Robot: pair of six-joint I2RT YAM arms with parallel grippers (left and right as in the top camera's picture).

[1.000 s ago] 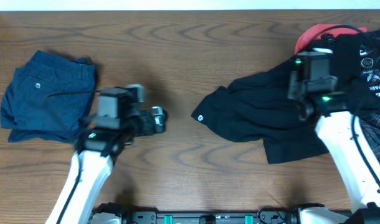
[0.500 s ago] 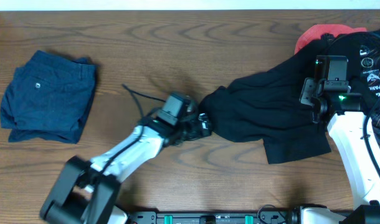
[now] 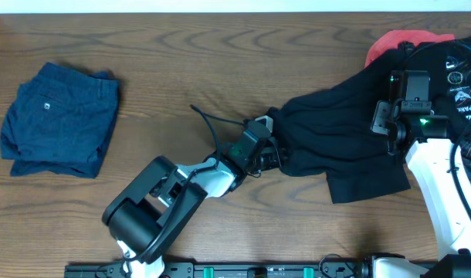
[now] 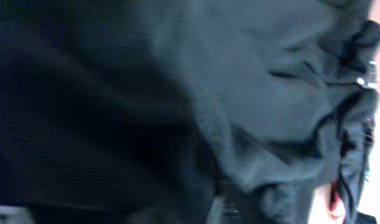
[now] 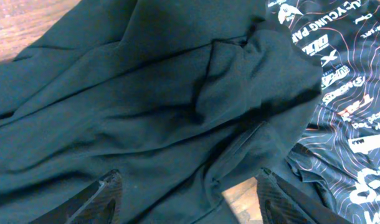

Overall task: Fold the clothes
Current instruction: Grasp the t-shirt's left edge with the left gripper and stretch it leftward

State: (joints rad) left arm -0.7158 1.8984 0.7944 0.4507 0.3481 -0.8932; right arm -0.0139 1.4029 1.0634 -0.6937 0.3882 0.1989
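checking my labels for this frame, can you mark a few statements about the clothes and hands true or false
The navy shorts lie on the left, away from both arms. True.
The right hand is clamped shut. False: its fingers stand wide apart above the black trousers.
The left hand is at the trousers' left edge. True.
The trousers are neatly folded. False: they lie crumpled.
The printed jersey lies beside the shorts. False: it is at the far right.

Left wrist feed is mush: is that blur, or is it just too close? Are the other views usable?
Left wrist: too close, the black trousers fill the frame, soft-focused and dark on the left. Right wrist: sharp, with the folds and the printed jersey readable. Overhead: evenly lit and clear, so usable.
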